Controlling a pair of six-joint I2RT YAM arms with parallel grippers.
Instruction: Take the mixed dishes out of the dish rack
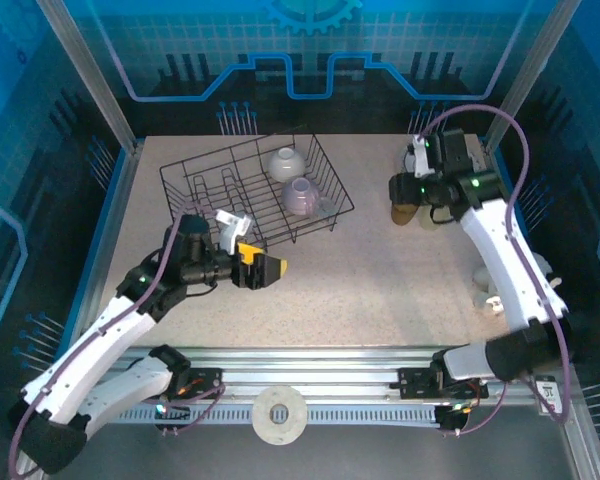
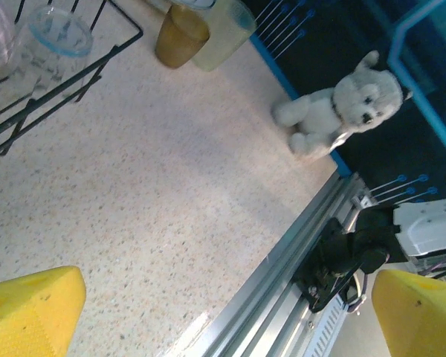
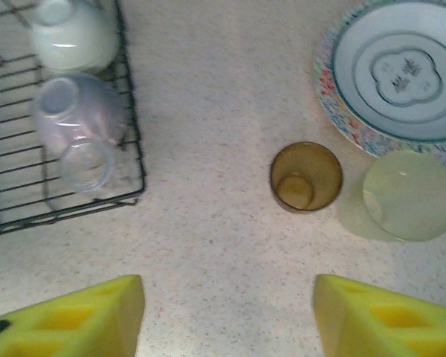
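Currently the left gripper (image 2: 227,312) hangs wide apart beside the dish rack (image 1: 195,185), cream bowl (image 1: 285,160) inside — a low reach could snag wire. Rightward, the right gripper (image 3: 227,312), fingers apart and empty, hovers near the brown cup (image 3: 306,177) on the table — drifting could topple it.

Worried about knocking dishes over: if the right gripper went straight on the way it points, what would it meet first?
Probably the brown cup, upright on the table ahead of the right gripper, a little off its centreline; otherwise bare table. Depth is unclear.
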